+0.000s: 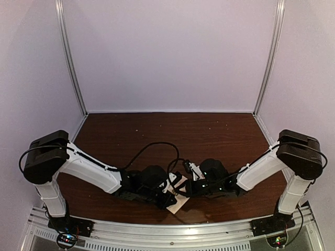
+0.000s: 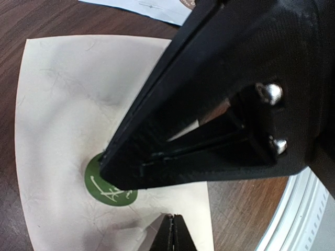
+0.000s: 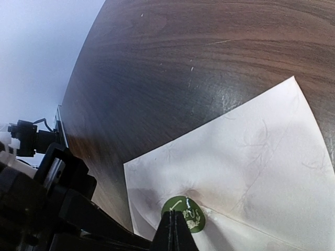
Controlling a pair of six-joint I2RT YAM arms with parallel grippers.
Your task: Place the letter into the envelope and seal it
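The cream-tan envelope (image 2: 63,104) lies flat on the dark wood table near its front edge, flap folded down. It also shows in the right wrist view (image 3: 246,172) and in the top view (image 1: 178,204). A round green sticker (image 3: 189,213) sits at the flap's tip; it also shows in the left wrist view (image 2: 107,193). My right gripper (image 3: 175,230) is shut, its tip down on the sticker. My left gripper (image 2: 172,232) is shut, its tip on the envelope just below the sticker. The letter is not in view.
The white sticker strip (image 2: 141,6) lies on the table just beyond the envelope. The metal rail (image 2: 301,209) of the table's front edge runs close beside the envelope. Both arms meet over the envelope at the front middle (image 1: 178,191).
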